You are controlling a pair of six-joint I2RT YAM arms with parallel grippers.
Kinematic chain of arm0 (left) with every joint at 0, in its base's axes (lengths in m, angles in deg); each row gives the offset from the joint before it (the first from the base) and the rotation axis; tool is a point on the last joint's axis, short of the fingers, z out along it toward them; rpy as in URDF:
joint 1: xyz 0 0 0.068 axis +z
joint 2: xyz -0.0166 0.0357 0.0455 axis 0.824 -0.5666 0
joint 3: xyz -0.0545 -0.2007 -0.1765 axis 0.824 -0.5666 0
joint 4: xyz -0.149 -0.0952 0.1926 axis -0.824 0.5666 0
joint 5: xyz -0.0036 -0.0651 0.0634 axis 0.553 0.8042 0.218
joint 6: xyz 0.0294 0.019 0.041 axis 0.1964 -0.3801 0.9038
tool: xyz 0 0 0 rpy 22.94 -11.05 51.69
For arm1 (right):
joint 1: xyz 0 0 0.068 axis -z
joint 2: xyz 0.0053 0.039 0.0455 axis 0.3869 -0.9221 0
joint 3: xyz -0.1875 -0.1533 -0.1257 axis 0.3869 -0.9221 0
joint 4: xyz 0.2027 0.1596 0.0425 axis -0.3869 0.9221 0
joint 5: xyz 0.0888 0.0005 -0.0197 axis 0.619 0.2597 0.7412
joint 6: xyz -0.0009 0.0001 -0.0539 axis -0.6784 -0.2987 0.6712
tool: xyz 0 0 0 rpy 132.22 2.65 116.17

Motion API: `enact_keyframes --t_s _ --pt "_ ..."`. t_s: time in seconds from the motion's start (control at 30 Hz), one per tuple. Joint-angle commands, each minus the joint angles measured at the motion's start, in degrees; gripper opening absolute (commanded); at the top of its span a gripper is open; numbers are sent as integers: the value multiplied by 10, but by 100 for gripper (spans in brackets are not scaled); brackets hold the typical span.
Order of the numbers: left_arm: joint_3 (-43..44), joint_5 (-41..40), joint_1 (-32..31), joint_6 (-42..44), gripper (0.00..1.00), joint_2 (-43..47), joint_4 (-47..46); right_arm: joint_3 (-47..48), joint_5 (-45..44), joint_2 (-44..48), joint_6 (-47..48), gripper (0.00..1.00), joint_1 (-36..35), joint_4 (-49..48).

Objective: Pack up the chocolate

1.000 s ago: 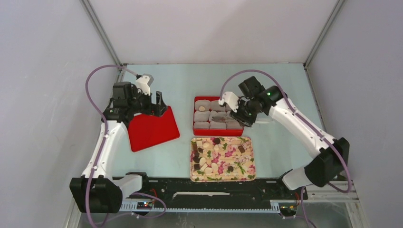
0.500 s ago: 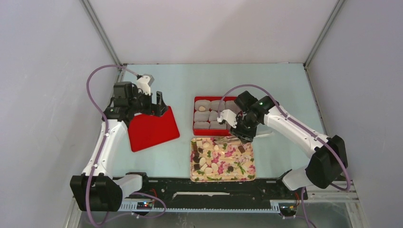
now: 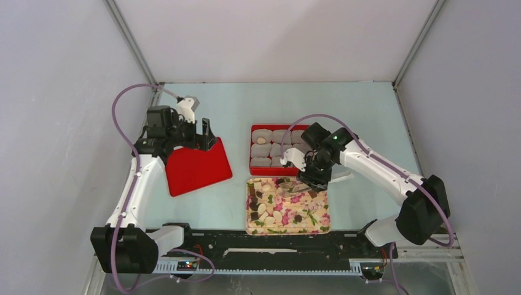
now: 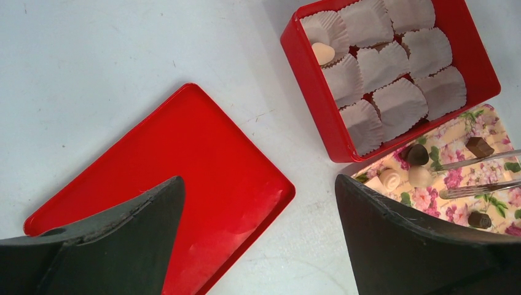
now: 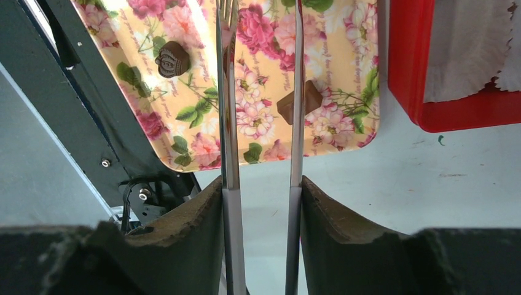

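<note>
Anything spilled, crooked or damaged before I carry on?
Nothing looks spilled or broken. The chocolate pieces lie on the floral tray, one cream piece in the red box. Only the red lid lies askew, turned at an angle to the box, and the paper cups crowd unevenly. The right gripper holds tongs over the tray.

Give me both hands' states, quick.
Left hand: open, holding nothing.
Right hand: closed on tongs.
</note>
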Motion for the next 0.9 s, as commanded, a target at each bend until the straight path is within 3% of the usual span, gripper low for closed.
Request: enact_keyframes --t_s 0.0,0.43,0.87 --pt "-7 6 1 10 97 2 -12 -2 10 5 2 46 -7 -7" --pt "-13 8 1 12 97 10 -15 0 -35 -40 -2 42 -50 -32" --pt "-18 11 1 11 97 10 -19 12 -48 -35 -9 44 -56 -37"
